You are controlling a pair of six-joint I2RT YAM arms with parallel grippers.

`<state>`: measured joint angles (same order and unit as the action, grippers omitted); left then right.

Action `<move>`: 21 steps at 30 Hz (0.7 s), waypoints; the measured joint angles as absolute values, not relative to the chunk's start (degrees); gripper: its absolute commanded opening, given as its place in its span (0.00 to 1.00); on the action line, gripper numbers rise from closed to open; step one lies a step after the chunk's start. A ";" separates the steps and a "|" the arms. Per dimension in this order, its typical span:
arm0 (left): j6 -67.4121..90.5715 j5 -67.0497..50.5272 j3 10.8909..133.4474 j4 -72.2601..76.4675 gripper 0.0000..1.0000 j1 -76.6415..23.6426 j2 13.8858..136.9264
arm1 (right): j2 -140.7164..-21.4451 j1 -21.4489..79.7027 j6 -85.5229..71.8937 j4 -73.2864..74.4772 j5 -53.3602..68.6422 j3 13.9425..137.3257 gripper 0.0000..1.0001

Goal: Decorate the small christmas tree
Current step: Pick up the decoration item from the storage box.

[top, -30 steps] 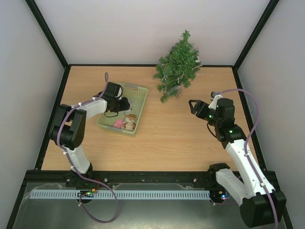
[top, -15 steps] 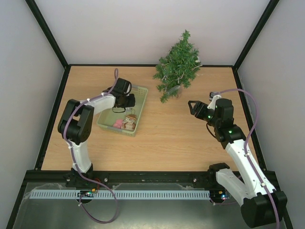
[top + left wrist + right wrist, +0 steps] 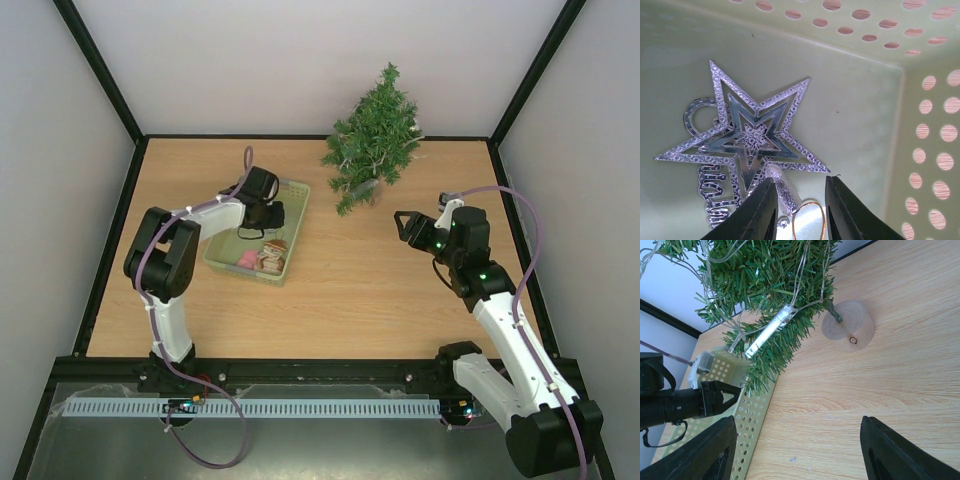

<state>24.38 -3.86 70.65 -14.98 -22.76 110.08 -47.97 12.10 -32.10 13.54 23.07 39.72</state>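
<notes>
The small christmas tree [image 3: 372,135] stands at the table's back on a round wooden base [image 3: 849,326], with a clear light string draped over it; it also shows in the right wrist view [image 3: 760,285]. My left gripper [image 3: 262,212] is down inside the pale green basket [image 3: 296,205]. In the left wrist view it [image 3: 799,187] is open, its jaws on either side of the glittery stem of a silver star [image 3: 747,132] and a gold loop [image 3: 807,222] lying on the basket floor. My right gripper [image 3: 402,224] is open and empty, right of the tree's base.
The basket's near end holds a pink ornament [image 3: 248,258] and a small doll figure [image 3: 272,255]. The basket's perforated wall [image 3: 920,125] is close on the right of my left gripper. Bare wood lies between basket and right gripper [image 3: 797,440].
My left gripper has moved slightly right over the basket's inside. The right arm has barely moved.
</notes>
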 measured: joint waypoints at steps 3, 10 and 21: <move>24.05 -3.81 70.65 -15.05 0.29 -22.87 110.21 | -47.97 12.10 -32.03 13.54 22.90 39.72 0.66; 23.31 -2.72 70.67 -15.97 0.29 -22.87 111.50 | -47.99 12.10 -31.90 13.56 22.72 39.72 0.65; 21.69 -1.63 71.20 -16.53 0.14 -22.87 112.51 | -48.38 12.51 -31.55 13.61 22.33 40.77 0.65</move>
<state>21.69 -1.63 71.20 -16.53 -22.87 112.51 -48.38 12.51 -31.55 13.61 22.33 40.77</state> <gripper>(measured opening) 0.172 0.650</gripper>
